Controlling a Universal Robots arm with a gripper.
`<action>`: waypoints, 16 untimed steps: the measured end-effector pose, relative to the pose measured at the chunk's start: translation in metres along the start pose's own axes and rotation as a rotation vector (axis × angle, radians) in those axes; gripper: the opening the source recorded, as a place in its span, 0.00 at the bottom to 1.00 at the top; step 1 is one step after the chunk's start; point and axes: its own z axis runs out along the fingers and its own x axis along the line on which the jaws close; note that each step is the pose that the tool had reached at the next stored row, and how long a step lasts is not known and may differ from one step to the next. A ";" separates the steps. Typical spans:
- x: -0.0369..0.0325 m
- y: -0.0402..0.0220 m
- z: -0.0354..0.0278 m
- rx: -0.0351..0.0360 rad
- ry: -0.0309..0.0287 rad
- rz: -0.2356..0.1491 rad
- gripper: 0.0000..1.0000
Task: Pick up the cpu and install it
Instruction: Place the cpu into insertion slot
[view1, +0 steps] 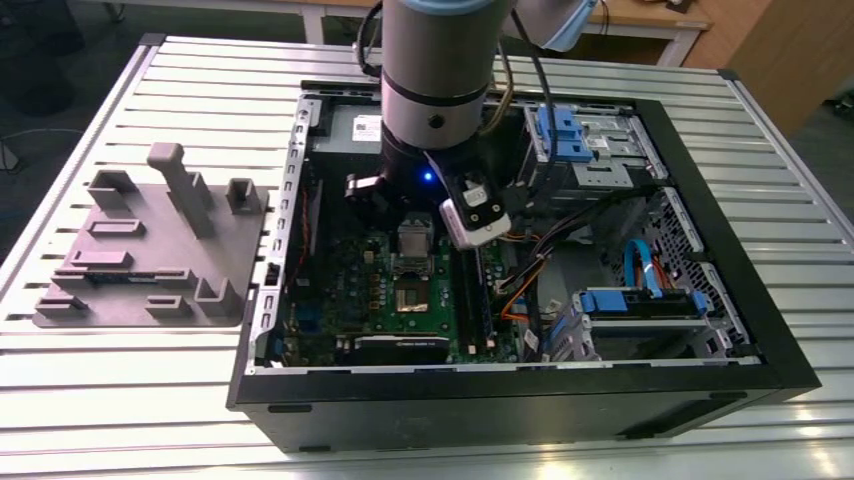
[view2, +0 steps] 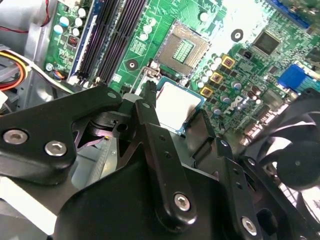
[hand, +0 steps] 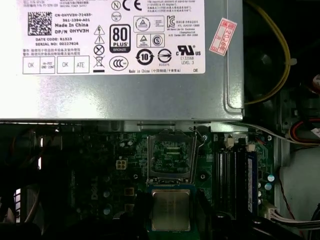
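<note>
The gripper (view2: 175, 112) is down inside the open computer case (view1: 534, 405), at the end of the arm (view1: 430, 100) that reaches into it from above. Its 2 black fingers (view2: 150, 120) are drawn in to a narrow gap and clamp the cpu (view2: 178, 102) between them, 1 finger on each of 2 opposite edges. The cpu is a small square with a silvery metal top and a green rim. It is held flat with the metal side facing the wrist cameras.

In the first wrist view the same cpu (hand: 171, 210) sits just beside the socket (hand: 170, 160), on the side away from the grey power supply box (hand: 125, 100) with its white label. The socket (view2: 182, 47) is empty and its field of contacts lies bare. The cpu is not in it. Whether the chip touches the green motherboard (view2: 240, 75) below it cannot be told.

The long black memory slots (view2: 107, 35) run alongside the socket, apart from the cpu. A black fan (view2: 295, 155) is near the gripper on its other side.

In the exterior view the case lies on a slatted metal table (view1: 134, 420). A grey fixture plate (view1: 147, 260) with upright pegs rests on the table to the exterior view's left of the case, well apart from the arm.
</note>
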 end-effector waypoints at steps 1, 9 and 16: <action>0.0000 -0.0001 0.0018 -0.0001 0.0000 0.000 0.47; -0.0001 -0.0005 0.0132 -0.0001 0.0000 0.000 0.47; -0.0001 -0.0005 0.0138 0.0000 0.0000 0.000 0.47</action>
